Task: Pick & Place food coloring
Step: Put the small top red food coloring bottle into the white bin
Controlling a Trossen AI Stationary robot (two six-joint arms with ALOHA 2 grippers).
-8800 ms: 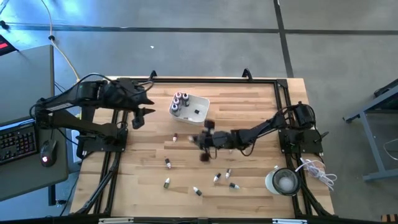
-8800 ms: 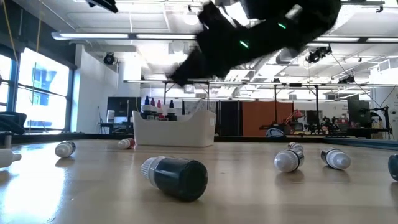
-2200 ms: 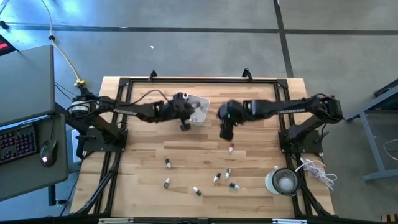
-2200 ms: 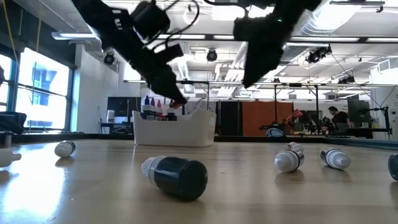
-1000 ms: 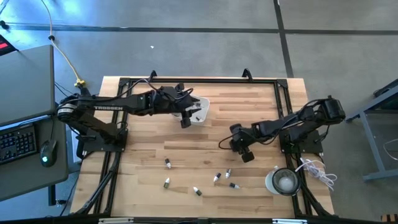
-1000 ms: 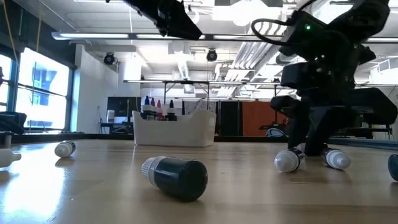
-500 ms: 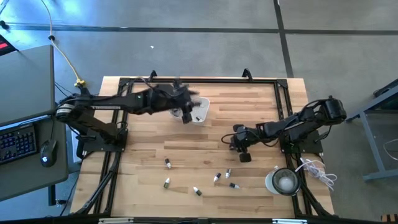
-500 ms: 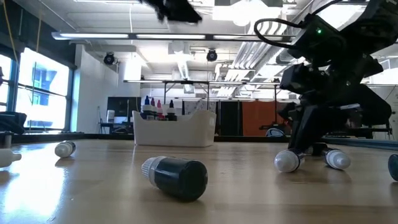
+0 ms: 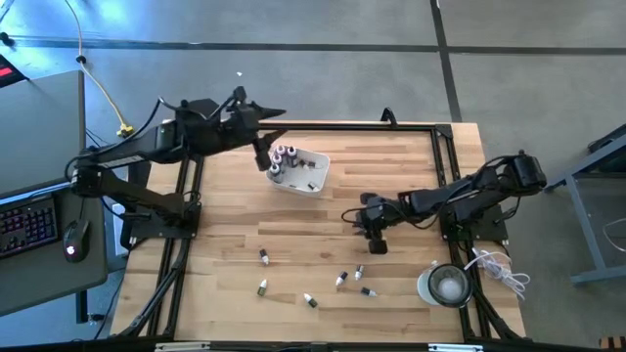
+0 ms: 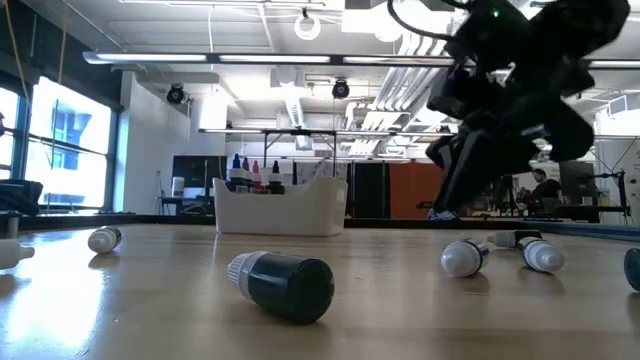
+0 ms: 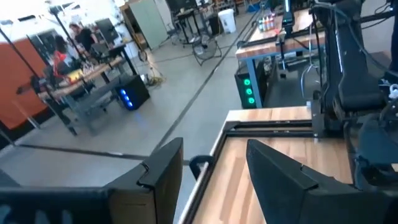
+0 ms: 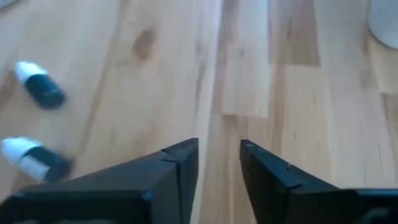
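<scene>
Several tiny food coloring bottles (image 9: 341,281) lie on their sides on the wooden table's near half. One dark one (image 10: 285,284) is close to the low camera. More bottles (image 9: 283,156) stand upright in the white tray (image 9: 311,162). My right gripper (image 9: 375,235) hovers above the table mid-right, fingers a narrow gap apart with nothing between them (image 12: 219,163). Two loose bottles (image 12: 40,87) lie on its near side. My left gripper (image 9: 259,149) is open and empty at the far edge, just left of the tray.
A round clear container (image 9: 448,286) stands at the near right corner. A black frame rail (image 9: 333,126) runs along the table's far edge, with arm bases at both sides. Bare wood lies between the tray and the scattered bottles.
My left gripper has drawn back from above the tray toward the table's far left corner. My right gripper, whose fingertips stood down at the table beside the bottles, has risen clear of the table and shifted slightly left.
</scene>
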